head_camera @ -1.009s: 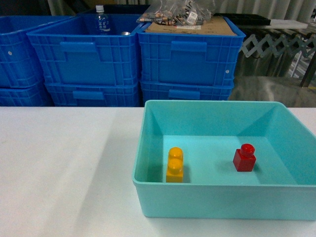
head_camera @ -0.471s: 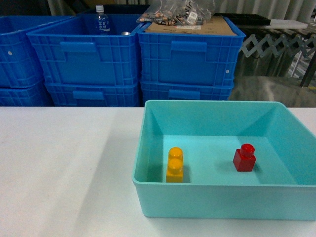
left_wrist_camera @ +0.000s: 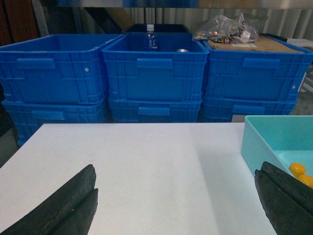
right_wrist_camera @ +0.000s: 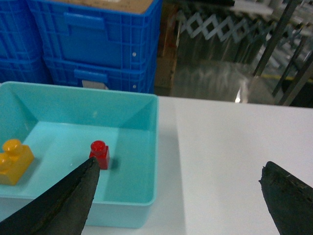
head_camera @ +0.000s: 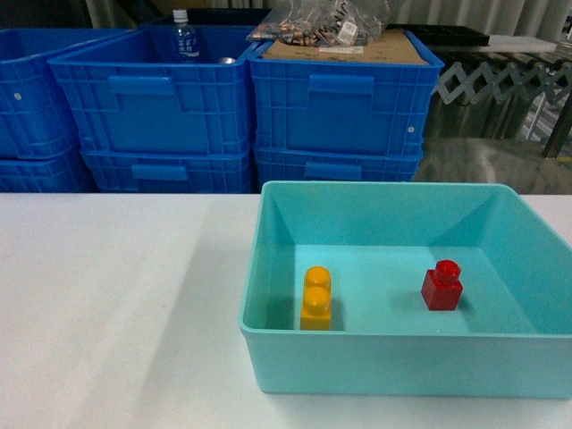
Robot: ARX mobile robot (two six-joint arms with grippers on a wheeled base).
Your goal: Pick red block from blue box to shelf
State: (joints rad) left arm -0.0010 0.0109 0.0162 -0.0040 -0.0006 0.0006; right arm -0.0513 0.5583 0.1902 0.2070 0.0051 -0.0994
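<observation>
the right gripper (right_wrist_camera: 178, 196) hangs wide open over the white table (head_camera: 107, 304), its two dark fingers spread to either edge of its wrist view and nothing between them. the left gripper (left_wrist_camera: 176, 205) is spread the same way, also empty, over bare tabletop to the left of the blue box (head_camera: 402, 357). neither claw shows in the head view.

the right gripper has begun to move and turn over the last second, though the head pictures match, with both bricks in the same spots and no arm entering. so the pick looks only just begun.

the red block (right_wrist_camera: 99, 154) stands stud-up on the floor of the blue box, just ahead of the right claw's left finger and a little inside it, close to the box's right wall but apart from it. the yellow two-stud brick (right_wrist_camera: 12, 160) lies further left of that finger, well apart from the red one.

the right claw seems the nearer one for the job; it would need to shift left and drop past the rim. dark blue ribbed crates (head_camera: 340, 107) stand beyond the table. the shelf cannot be made out for certain.
</observation>
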